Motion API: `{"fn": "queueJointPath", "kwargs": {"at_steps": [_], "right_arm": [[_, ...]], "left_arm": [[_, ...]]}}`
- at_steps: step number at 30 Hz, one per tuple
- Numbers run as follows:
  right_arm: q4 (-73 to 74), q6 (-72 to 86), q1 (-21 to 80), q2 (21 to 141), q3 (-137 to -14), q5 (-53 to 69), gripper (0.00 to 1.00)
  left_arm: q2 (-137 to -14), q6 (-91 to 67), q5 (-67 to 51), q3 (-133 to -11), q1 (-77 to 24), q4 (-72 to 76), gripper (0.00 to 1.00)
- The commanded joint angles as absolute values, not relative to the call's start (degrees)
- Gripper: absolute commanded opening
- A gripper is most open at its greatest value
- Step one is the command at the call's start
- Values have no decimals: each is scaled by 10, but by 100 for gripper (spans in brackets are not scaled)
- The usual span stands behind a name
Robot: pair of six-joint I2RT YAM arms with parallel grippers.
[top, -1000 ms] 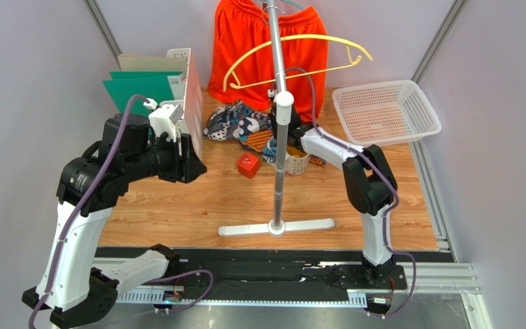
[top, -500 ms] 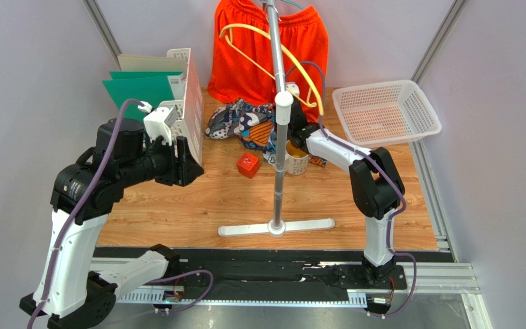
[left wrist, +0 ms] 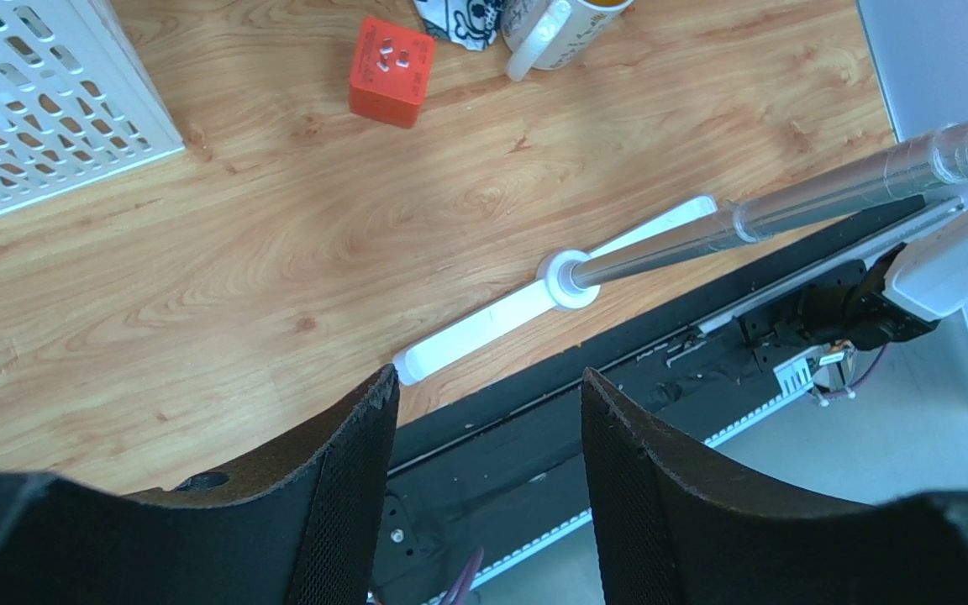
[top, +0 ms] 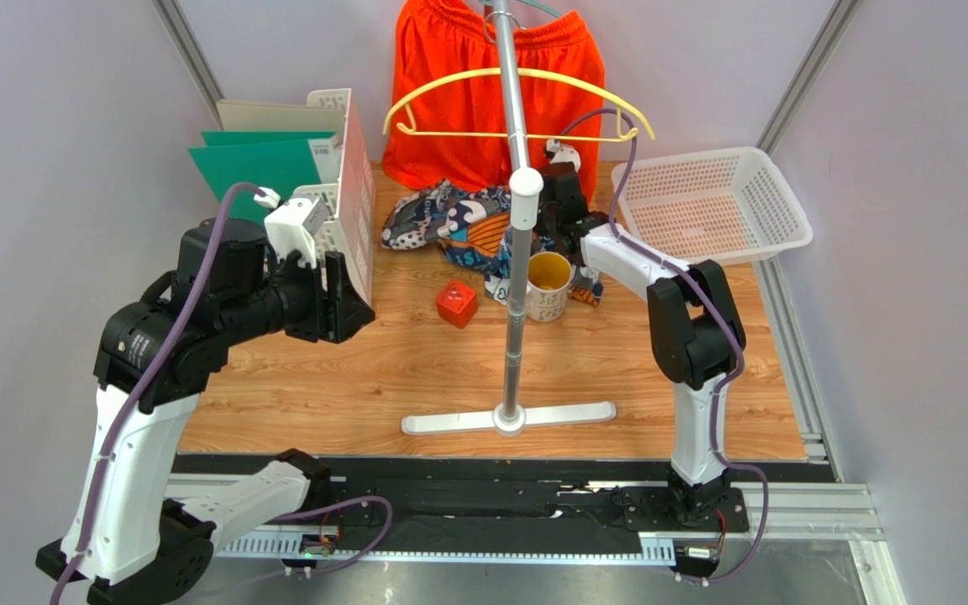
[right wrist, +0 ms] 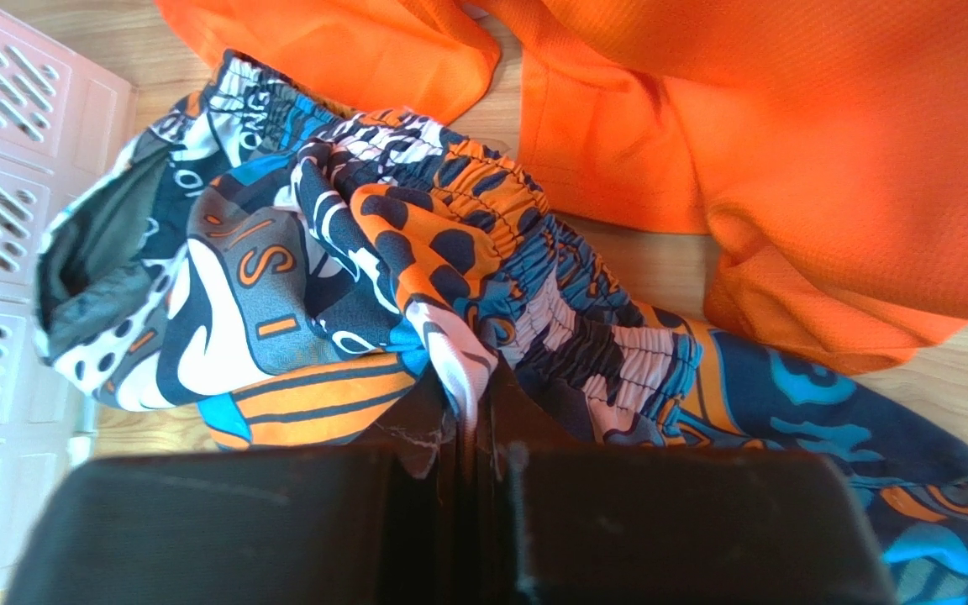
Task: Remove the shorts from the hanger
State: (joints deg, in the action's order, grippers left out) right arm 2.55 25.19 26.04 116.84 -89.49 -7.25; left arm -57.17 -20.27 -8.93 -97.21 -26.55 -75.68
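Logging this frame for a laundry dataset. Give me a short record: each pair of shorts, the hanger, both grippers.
orange shorts: hanging at the top of the rack
printed shorts: crumpled on the table, off the hanger
yellow hanger: bare, on the rack
right gripper: shut on a fold of the printed shorts
left gripper: open, holding nothing

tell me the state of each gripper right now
left gripper: open, holding nothing
right gripper: shut on the printed shorts
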Motion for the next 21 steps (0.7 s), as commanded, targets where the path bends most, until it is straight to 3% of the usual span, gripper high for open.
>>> {"fn": "queueJointPath", "kwargs": {"at_steps": [1, 11, 21], "right_arm": [[-2, 317, 230, 1167, -931, -26, 0], [-12, 388, 171, 1136, -931, 23, 0], [-13, 406, 131, 1100, -925, 35, 0]], "left_arm": [[-569, -201, -90, -971, -266, -757, 61], [-576, -199, -91, -970, -266, -754, 62], [-599, -184, -112, -980, -266, -744, 77]]}}
